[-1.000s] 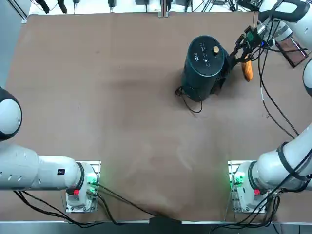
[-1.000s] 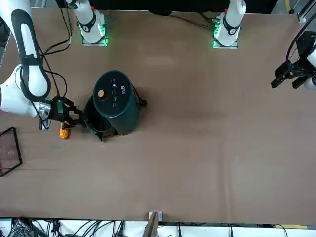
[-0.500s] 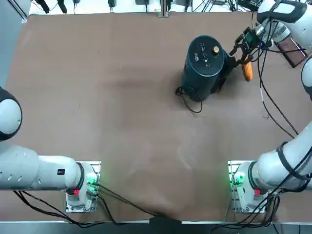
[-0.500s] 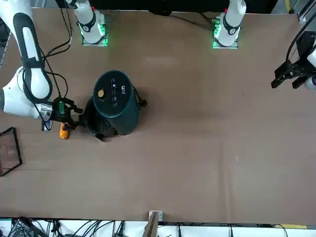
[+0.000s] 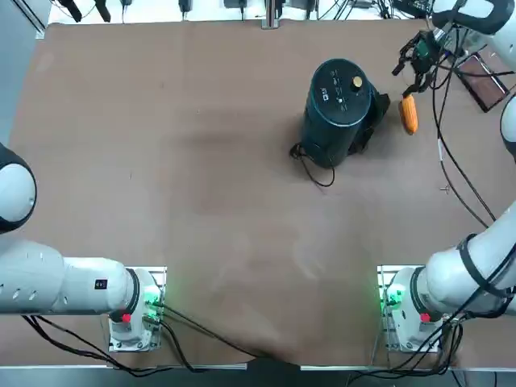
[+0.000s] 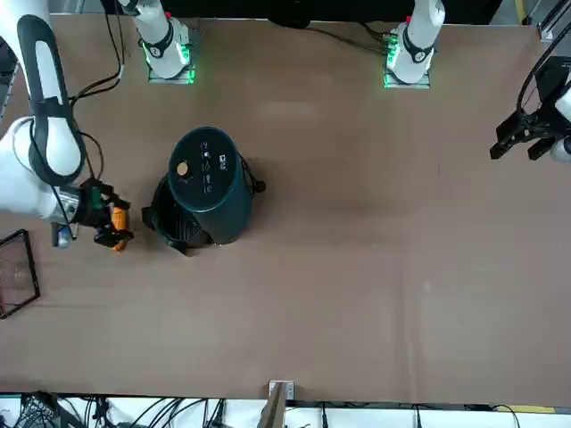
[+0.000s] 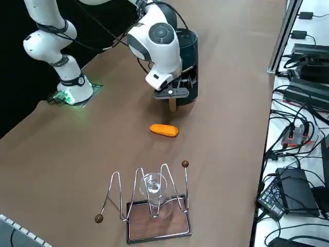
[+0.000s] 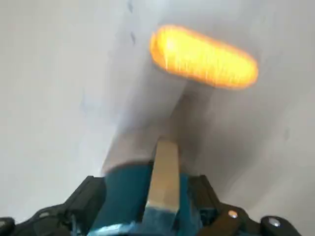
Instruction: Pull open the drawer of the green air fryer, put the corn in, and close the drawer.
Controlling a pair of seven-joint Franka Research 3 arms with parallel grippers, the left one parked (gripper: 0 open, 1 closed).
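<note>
The green air fryer point(image 5: 339, 109) point(image 6: 207, 178) point(image 7: 188, 49) stands upright on the brown table. Its dark drawer point(image 5: 371, 125) point(image 6: 167, 225) sticks out a little from the body, on the side facing the corn. The orange corn point(image 5: 409, 114) point(image 7: 164, 130) point(image 8: 204, 56) lies flat on the table just beyond the drawer. My right gripper point(image 5: 411, 71) point(image 6: 109, 216) point(image 7: 172, 103) hangs open close by the drawer handle, holding nothing. In the front view the gripper partly hides the corn.
A wire rack on a wooden base point(image 7: 154, 208) point(image 5: 484, 81) point(image 6: 13, 272) holds a glass, beyond the corn near the table edge. The fryer's black cord point(image 5: 313, 168) trails on the table. Cables and power units point(image 7: 303, 77) lie past the table's side edge.
My right gripper went from shut at the drawer handle to open, and moved a little, staying close by the handle. The fryer and the corn stayed put.
</note>
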